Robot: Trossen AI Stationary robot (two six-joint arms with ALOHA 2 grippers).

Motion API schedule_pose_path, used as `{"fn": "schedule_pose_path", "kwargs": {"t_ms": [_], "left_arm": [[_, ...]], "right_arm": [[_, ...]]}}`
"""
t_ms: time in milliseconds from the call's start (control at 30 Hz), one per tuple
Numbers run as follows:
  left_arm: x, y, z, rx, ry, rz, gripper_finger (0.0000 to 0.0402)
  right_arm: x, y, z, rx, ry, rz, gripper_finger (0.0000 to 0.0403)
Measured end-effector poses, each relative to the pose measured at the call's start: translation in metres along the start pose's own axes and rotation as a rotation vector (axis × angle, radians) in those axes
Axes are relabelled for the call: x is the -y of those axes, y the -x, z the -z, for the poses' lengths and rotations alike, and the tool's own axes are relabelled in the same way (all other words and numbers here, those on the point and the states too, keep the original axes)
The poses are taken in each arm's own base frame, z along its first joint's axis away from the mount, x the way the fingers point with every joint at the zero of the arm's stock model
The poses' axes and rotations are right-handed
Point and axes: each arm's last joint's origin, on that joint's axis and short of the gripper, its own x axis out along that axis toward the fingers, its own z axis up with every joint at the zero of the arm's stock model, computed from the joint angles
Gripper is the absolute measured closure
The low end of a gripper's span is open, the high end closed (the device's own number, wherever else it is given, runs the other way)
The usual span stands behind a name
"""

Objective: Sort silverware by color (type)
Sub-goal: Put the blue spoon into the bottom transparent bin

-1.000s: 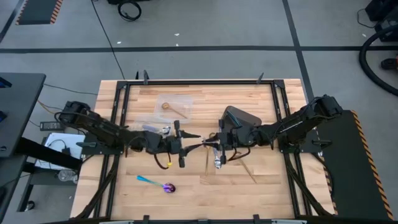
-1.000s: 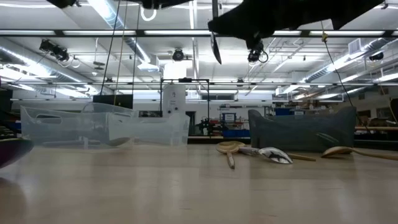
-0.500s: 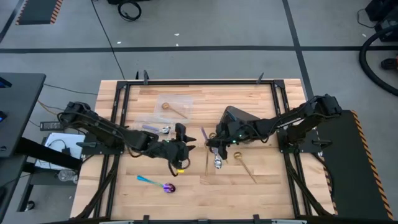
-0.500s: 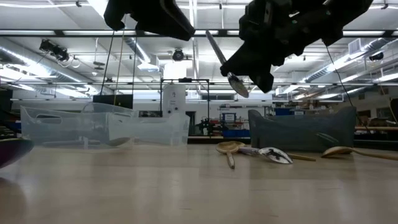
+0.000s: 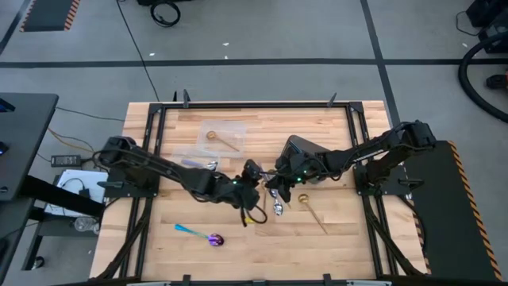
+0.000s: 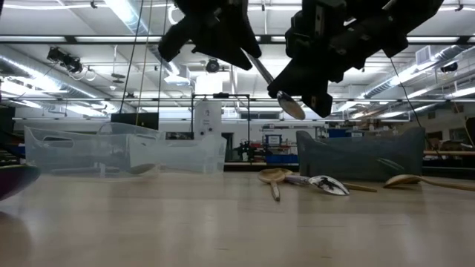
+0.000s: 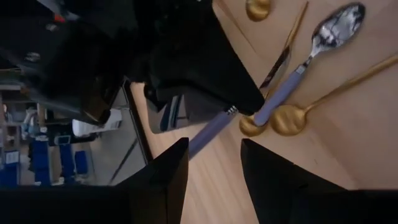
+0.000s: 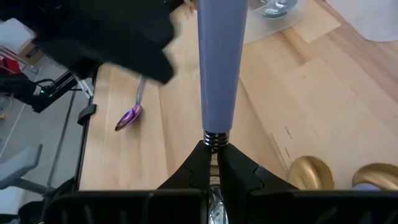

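Note:
A spoon with a lavender handle (image 8: pixel 221 74) and a silver bowl (image 6: pixel 291 106) hangs above the table's middle, with my right gripper (image 8: pixel 213 149) shut on it. My left gripper (image 7: pixel 214 144) faces it from the table's left and is open. Its fingers both stand to one side of the handle's free end (image 7: pixel 198 146); whether they touch it, I cannot tell. In the high view the two grippers (image 5: pixel 254 186) (image 5: pixel 275 183) nearly meet. On the wood below lie a second lavender-handled silver spoon (image 7: pixel 311 53) and gold spoons (image 7: pixel 287 118). An iridescent spoon (image 5: pixel 213 237) lies near the front. My right gripper pinches the spoon's thin metal neck (image 8: pixel 214 142), just behind the collar of the lavender handle, between its two fingers. The handle runs on past the fingertips and the bowl lies back beneath them. The spoon is lifted clear and slants, bowl low, handle end up toward my left gripper.
Two clear containers stand at the far left, one with a gold spoon (image 5: pixel 224 137), one with a silver spoon (image 5: pixel 208 164). A dark grey bin (image 5: pixel 308 148) sits just behind my right gripper. Bare wood lies along the near edge and at the right.
My left gripper has sunk and has rolled. My right gripper has rolled and sunk a little. The spoon it holds has tipped from upright to slanting, bowl down.

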Motion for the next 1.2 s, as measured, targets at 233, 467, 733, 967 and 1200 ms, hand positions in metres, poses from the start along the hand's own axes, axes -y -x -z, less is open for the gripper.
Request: {"fn": "schedule_pose_path", "kwargs": {"t_ms": [233, 467, 733, 967, 1200], "left_arm": [[-0.006, -0.014, 0.004, 0.009, -0.08, 0.042, 0.0248], [-0.008, -0.024, 0.01, 0.011, -0.236, 0.076, 0.025], [-0.006, -0.029, 0.011, 0.018, -0.617, 0.08, 0.026], [-0.006, -0.029, 0.011, 0.023, -0.76, 0.077, 0.026], [-0.006, -0.029, 0.011, 0.028, -0.839, 0.076, 0.026]], "right_arm": [[0.0, 0.0, 0.0, -0.006, -0.022, -0.012, 0.0378], [-0.001, 0.0, 0.001, -0.04, -0.083, -0.047, 0.0378], [-0.003, 0.0, 0.001, -0.064, -0.134, -0.09, 0.0378], [-0.003, 0.0, 0.001, -0.063, -0.167, -0.092, 0.0377], [-0.003, 0.0, 0.001, -0.067, -0.192, -0.096, 0.0377]]}}
